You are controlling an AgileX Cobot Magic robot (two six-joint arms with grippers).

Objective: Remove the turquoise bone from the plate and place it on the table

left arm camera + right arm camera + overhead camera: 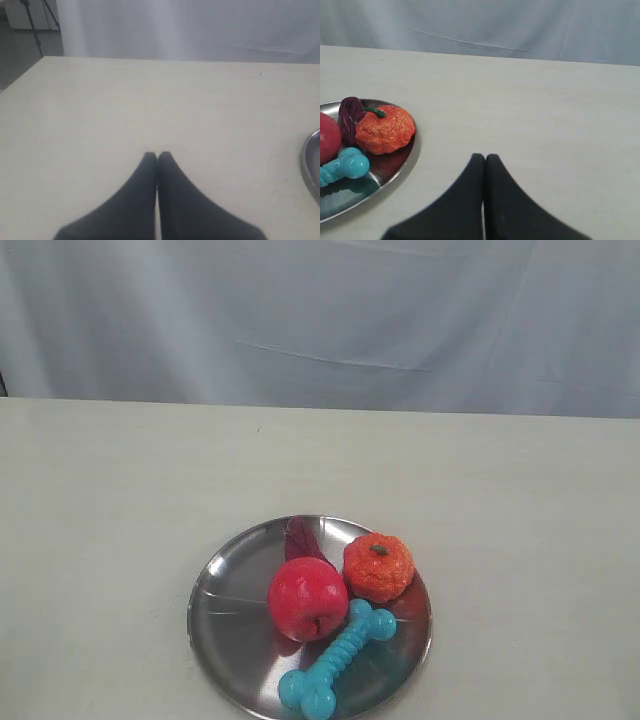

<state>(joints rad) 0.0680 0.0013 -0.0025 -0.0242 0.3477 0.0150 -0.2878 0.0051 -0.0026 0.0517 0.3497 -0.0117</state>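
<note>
No text, label, brand or number seems readable on anything in these views.

Lighting's soft, even and pretty bright, with no hard shadows on the worktop (pixel 120 500), just a faint smudge hugging the rim of the plate (pixel 225 630). The metal mirrors the apple (pixel 307 598) and the turquoise bone (pixel 338 658) instead of blowing out into glare. In the wrist views the left claw (pixel 157 156) and right claw (pixel 484 157) are black, soft-edged blurs, out of focus. The left wrist view is a bit hazy overall.
</note>
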